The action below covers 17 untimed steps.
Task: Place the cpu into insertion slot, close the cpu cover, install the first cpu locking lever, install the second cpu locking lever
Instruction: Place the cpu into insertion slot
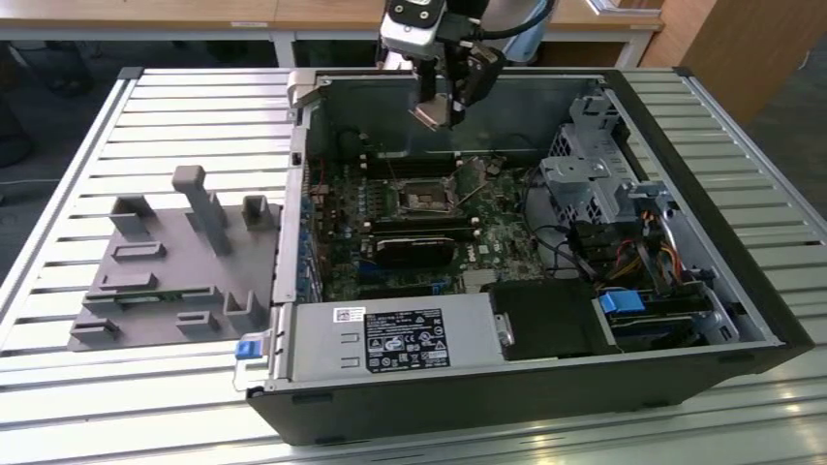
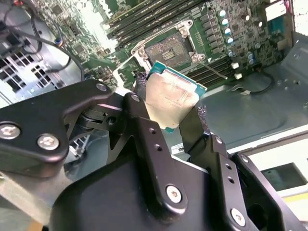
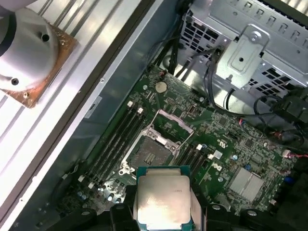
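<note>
The cpu point(image 2: 171, 98) is a flat square chip with a dull silver top and a green edge. My gripper point(image 2: 171, 105) is shut on it, with one black finger on each side. In the exterior view the gripper point(image 1: 437, 108) hangs with the cpu point(image 1: 432, 115) above the rear of the open computer case, higher than the board and apart from it. The insertion slot point(image 3: 150, 153) lies open on the green board, below the cpu point(image 3: 162, 202). The cpu cover point(image 3: 174, 122) stands swung up at the slot's far edge. A thin locking lever point(image 2: 212, 68) sticks out beside the insertion slot point(image 2: 168, 52).
Long black memory slots point(image 3: 118, 139) flank the socket. A metal drive cage point(image 1: 601, 184) with cables sits at the exterior view's right, and a power supply point(image 1: 387, 339) at the case front. A grey fixture point(image 1: 168, 262) rests on the slatted table at the exterior view's left.
</note>
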{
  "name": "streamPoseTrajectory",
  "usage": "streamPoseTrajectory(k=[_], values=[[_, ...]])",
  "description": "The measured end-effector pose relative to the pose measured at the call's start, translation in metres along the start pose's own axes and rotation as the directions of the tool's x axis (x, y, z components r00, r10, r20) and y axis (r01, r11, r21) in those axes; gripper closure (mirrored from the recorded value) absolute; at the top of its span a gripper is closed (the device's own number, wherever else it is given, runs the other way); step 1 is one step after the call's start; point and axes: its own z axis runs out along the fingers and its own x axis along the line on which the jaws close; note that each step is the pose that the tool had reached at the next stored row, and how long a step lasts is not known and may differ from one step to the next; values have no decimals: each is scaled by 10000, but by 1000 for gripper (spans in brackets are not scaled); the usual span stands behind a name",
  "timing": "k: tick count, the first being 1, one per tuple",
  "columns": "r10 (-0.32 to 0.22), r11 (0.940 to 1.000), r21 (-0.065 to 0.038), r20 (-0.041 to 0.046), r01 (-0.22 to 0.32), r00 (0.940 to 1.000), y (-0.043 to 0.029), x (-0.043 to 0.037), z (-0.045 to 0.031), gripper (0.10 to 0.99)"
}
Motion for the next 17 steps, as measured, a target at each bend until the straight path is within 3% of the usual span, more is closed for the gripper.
streamPoseTrajectory(k=[8, 17], values=[[1025, 9947, -25, 91, -1025, 9947, 0, 2, 10, 561], [2051, 9787, -58, 180, -2051, 9786, 0, 4, 20, 561]])
